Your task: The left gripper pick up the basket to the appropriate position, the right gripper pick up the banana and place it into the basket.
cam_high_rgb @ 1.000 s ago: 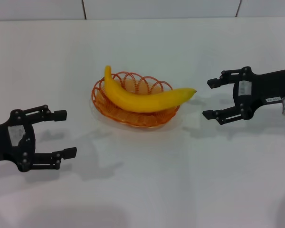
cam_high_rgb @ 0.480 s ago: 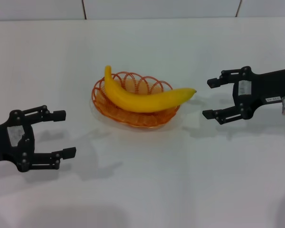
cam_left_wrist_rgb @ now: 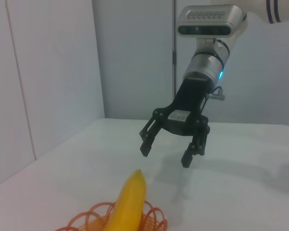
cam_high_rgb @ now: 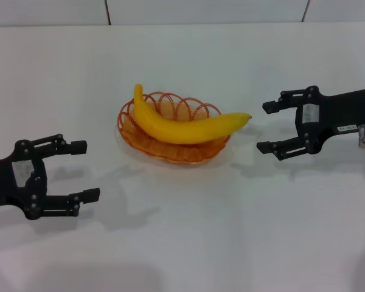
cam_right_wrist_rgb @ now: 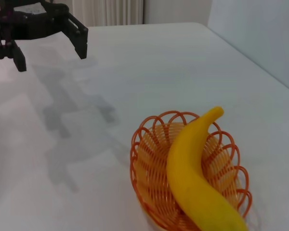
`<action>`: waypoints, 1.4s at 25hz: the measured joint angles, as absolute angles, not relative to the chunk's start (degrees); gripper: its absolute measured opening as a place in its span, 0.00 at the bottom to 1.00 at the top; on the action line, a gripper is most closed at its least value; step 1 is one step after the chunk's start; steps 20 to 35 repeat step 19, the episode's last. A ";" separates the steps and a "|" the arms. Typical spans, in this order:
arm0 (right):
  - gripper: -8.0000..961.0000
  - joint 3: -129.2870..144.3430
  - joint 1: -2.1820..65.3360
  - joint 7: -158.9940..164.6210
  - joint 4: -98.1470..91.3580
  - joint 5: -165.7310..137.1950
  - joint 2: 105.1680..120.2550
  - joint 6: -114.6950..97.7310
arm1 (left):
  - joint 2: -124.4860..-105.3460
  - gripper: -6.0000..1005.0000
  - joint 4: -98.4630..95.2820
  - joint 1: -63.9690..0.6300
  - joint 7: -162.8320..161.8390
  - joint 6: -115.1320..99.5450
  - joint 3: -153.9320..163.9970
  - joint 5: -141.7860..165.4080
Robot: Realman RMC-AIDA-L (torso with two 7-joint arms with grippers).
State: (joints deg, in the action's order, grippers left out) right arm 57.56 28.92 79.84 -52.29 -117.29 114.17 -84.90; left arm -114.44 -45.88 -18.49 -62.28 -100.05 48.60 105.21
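The banana (cam_high_rgb: pixel 185 126) lies across the basket (cam_high_rgb: pixel 202 152) mid-worktop, so the left gripper (cam_high_rgb: pixel 85 171) and right gripper (cam_high_rgb: pixel 269 126) hang wide open, holding nothing.

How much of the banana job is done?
Almost all of it. The smooth yellow banana already lies across the orange wire basket, its tips poking over the rim. Nothing is in hand: the left claw and the right claw hang open, apart from it. Nothing looks left to do.
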 joint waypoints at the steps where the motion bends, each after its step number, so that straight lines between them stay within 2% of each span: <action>1: 0.89 57.57 28.92 79.84 -52.29 -117.28 114.20 -84.90 | -114.54 0.88 -45.88 -18.55 -62.26 -100.04 48.60 105.20; 35: 0.89 57.56 28.56 79.08 -52.29 -116.89 114.43 -84.90 | -114.87 0.88 -45.97 -18.78 -62.23 -100.02 48.60 105.78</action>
